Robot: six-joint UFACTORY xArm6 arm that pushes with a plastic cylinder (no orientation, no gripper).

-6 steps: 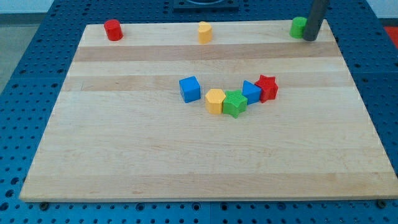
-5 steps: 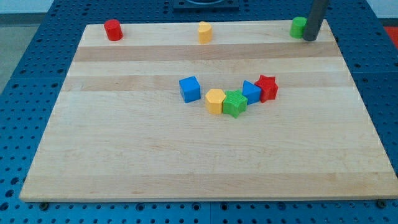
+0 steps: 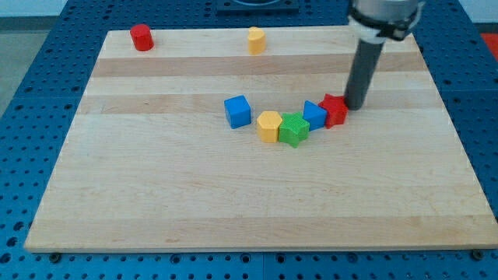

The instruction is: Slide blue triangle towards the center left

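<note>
No jaws on this rig, so nothing released or clenched; my tip [image 3: 355,106] sits just right of the red star [image 3: 335,110], touching or nearly. Blue triangle [image 3: 313,114] wedged between red star and green star [image 3: 294,129], mid-counter [image 3: 156,202]. Looks light, rigid, slides easily; push its right face, but red star blocks it. Triangle's right side is hidden.
</note>
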